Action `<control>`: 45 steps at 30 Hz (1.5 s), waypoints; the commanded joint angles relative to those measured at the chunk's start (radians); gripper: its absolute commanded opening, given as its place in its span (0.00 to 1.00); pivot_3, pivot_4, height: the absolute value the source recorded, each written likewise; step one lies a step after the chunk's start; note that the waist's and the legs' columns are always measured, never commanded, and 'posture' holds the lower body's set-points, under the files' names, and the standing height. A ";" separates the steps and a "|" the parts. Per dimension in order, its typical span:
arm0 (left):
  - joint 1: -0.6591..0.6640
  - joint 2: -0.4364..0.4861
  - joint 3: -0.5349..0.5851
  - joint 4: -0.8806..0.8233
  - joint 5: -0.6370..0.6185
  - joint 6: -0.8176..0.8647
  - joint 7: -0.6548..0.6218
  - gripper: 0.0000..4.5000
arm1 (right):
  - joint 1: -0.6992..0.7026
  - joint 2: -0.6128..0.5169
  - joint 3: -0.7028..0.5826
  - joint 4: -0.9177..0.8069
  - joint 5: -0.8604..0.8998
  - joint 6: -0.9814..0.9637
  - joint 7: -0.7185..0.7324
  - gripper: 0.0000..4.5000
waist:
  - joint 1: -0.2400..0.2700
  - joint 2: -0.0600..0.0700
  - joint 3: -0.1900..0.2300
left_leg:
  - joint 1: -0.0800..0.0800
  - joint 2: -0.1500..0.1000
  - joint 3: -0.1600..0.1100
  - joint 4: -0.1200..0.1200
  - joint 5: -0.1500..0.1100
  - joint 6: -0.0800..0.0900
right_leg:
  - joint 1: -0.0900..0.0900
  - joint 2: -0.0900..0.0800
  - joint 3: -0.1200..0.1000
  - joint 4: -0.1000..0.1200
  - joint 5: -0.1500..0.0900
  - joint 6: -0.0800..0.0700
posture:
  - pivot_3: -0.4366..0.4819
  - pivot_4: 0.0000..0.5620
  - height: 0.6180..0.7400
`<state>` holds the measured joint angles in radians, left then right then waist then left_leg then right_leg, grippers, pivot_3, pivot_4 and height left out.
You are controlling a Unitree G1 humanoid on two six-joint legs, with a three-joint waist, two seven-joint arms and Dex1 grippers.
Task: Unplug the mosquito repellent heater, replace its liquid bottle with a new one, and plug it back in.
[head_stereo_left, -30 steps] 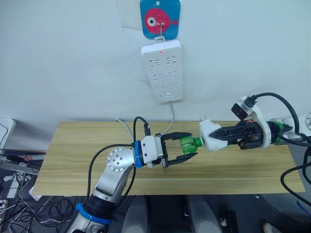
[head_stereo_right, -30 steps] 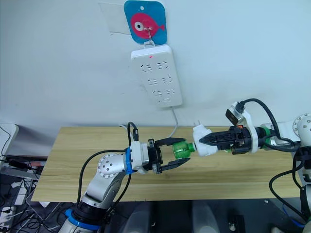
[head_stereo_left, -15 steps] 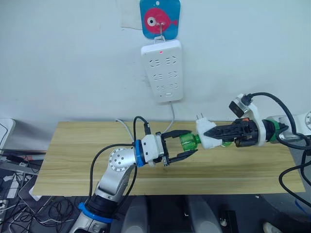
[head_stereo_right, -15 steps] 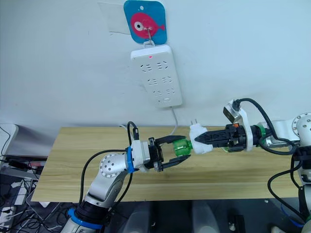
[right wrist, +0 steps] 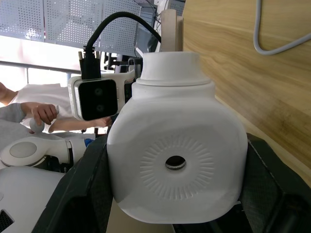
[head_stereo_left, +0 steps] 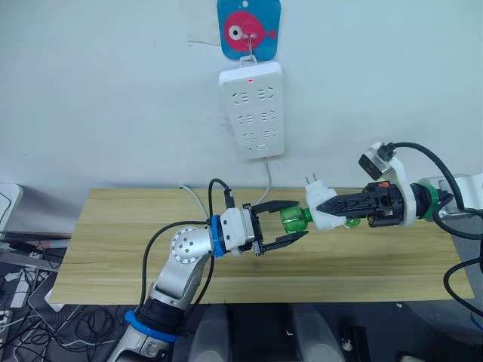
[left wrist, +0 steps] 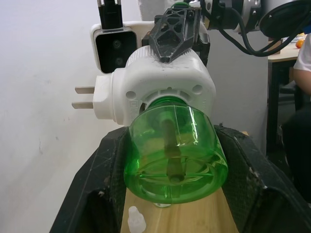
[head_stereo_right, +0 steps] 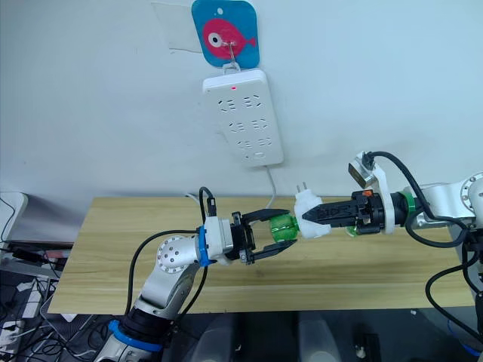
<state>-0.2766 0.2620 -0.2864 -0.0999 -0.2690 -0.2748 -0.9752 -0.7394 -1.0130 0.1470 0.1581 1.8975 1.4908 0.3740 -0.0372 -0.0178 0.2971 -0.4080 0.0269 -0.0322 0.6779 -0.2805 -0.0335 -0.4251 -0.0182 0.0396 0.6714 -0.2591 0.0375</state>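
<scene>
Two hands meet: right hand [head_stereo_left: 341, 204] clamps the heater [head_stereo_left: 323, 210]; left hand [head_stereo_left: 290, 227] (fingers apart) flanks its green bottle [head_stereo_left: 295, 219].

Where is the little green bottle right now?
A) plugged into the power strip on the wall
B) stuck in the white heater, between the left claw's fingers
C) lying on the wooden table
B: the green bottle pokes out of the white heater that the right claw holds, and sits between the fingers of the left claw.
</scene>
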 commanded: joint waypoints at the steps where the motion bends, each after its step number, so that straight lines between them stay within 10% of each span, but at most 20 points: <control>1: -0.026 -0.030 -0.034 0.006 0.018 -0.027 0.006 0.50 | -0.035 0.025 0.015 -0.049 0.075 0.007 0.045 0.66 | -0.002 0.000 0.000 | 0.000 0.000 0.000 0.000 0.000 0.000 | 0.000 0.000 0.000 0.000 0.000 0.000 | 0.37 0.52 1.00; 6: -0.031 -0.025 -0.031 0.026 0.021 -0.049 0.007 0.50 | -0.039 0.025 0.018 -0.058 0.075 0.010 0.055 0.66 | -0.005 0.000 0.000 | 0.000 0.000 0.000 0.000 0.000 0.000 | 0.000 0.000 0.000 0.000 0.000 0.000 | 0.37 0.52 1.00; 10: -0.030 -0.028 -0.026 0.043 0.032 -0.065 0.019 0.50 | -0.041 0.017 0.025 -0.062 0.075 0.015 0.068 0.99 | -0.005 0.000 0.000 | -0.001 0.000 -0.001 0.000 0.000 0.000 | 0.000 0.000 -0.001 -0.001 0.000 0.000 | 0.37 0.52 1.00; 26: -0.038 -0.032 -0.015 0.033 0.024 -0.049 0.064 0.50 | -0.042 0.000 0.098 -0.068 0.075 0.035 0.109 0.99 | -0.004 0.000 0.000 | -0.002 0.000 -0.004 0.000 0.000 0.000 | 0.000 0.000 -0.002 -0.002 0.000 0.000 | 0.39 0.54 1.00; 39: -0.071 -0.032 -0.006 0.066 0.013 -0.057 0.058 0.50 | 0.098 -0.251 0.012 -0.189 0.068 0.081 0.324 0.99 | 0.006 0.001 0.000 | -0.009 -0.001 -0.013 0.000 -0.001 0.001 | 0.000 -0.002 -0.006 -0.008 0.000 0.000 | 0.37 0.54 1.00; 45: -0.062 -0.025 -0.010 0.048 0.002 -0.048 0.038 0.50 | 0.114 -0.261 -0.046 -0.082 -0.417 -0.057 0.531 0.80 | 0.002 0.001 0.000 | -0.007 -0.001 -0.012 0.001 0.000 0.001 | 0.000 -0.001 -0.007 -0.007 0.001 0.001 | 0.38 0.53 1.00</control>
<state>-0.3421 0.2398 -0.2962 -0.0138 -0.2472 -0.3143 -0.9307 -0.6070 -1.2656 0.1136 0.0471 1.5847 1.4820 0.8385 -0.0354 -0.0168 0.2974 -0.4140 0.0258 -0.0434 0.6794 -0.2809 -0.0326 -0.4252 -0.0193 0.0333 0.6642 -0.2579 0.0387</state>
